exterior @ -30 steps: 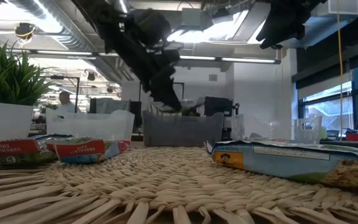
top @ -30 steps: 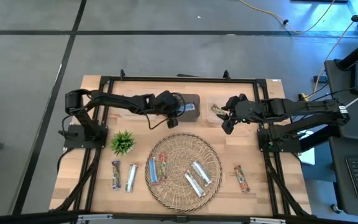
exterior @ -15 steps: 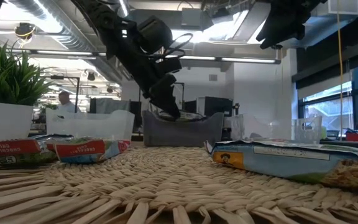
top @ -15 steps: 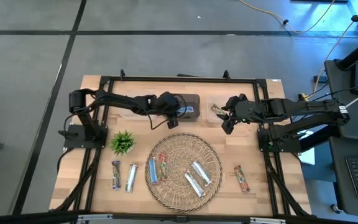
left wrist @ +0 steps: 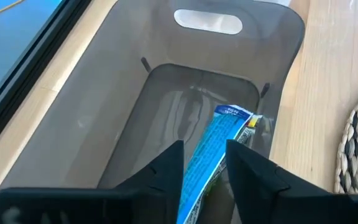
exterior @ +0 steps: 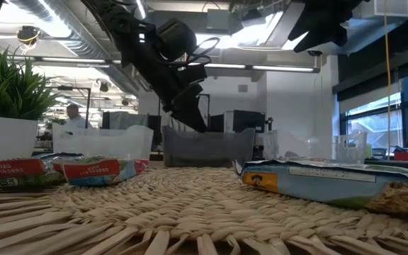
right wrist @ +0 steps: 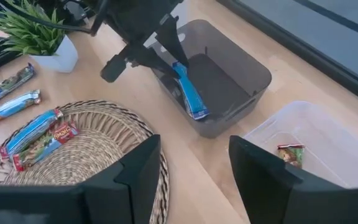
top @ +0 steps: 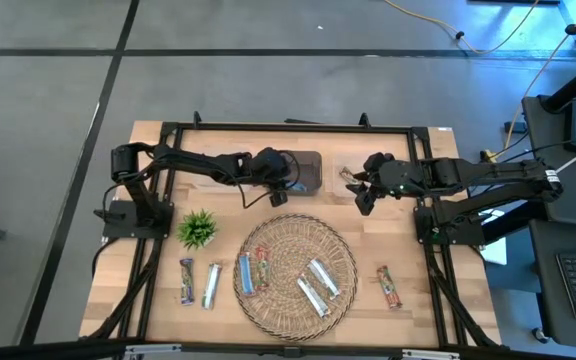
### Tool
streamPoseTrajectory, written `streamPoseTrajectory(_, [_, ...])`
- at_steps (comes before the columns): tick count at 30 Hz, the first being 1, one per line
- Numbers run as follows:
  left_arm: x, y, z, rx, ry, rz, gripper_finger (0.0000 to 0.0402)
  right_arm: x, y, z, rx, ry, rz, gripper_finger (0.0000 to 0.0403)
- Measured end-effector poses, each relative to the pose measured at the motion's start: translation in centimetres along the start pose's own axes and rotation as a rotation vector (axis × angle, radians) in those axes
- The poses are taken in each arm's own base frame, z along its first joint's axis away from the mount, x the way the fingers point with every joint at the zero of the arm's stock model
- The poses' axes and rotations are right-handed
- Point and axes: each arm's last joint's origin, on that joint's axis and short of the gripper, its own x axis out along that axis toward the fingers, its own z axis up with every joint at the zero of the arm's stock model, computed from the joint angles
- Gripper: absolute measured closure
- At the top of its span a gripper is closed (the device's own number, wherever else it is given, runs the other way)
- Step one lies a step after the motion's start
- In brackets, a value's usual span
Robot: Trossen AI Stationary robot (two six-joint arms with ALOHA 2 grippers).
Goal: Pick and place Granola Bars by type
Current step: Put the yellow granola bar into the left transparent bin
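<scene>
Each wrist view shows the left gripper (left wrist: 205, 163), fingers spread, astride a blue bar (left wrist: 211, 155) inside the grey bin (left wrist: 98, 112); right gripper (right wrist: 191, 163) hovers spread near the clear bin (right wrist: 328, 134).

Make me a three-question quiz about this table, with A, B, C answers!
1. Where is the left gripper?
A. over the grey bin
B. over the plant
C. down on the floor

2. How many bars lie on the wicker tray?
A. one
B. four
C. nine

3. How is the right gripper?
A. shut on a silvery bar
B. shut on a leaf
C. open, holding nothing

Answers:
1 A: its wrist view looks into the bin, where a blue bar leans.
2 B: the high view shows one blue, one brown-red and two silvery.
3 C: its wrist view shows a wide empty gap.
</scene>
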Motion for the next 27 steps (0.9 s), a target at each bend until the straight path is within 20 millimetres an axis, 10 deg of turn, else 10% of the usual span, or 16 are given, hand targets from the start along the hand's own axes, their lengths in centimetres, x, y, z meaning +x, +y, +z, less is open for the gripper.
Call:
streamPoseTrajectory(11, [-2.7,-0.2,1.6,-0.013,-0.092,-0.012,0.0165,0.0,0.0,0.0,-0.027,0.003,-0.002,0.0209])
streamPoseTrajectory(27, [-16.9,-4.2,0.8,-0.137,0.0,-0.405,0.0151,0.0,-0.1,0.1,-0.136,-0.011,-0.024,0.0209])
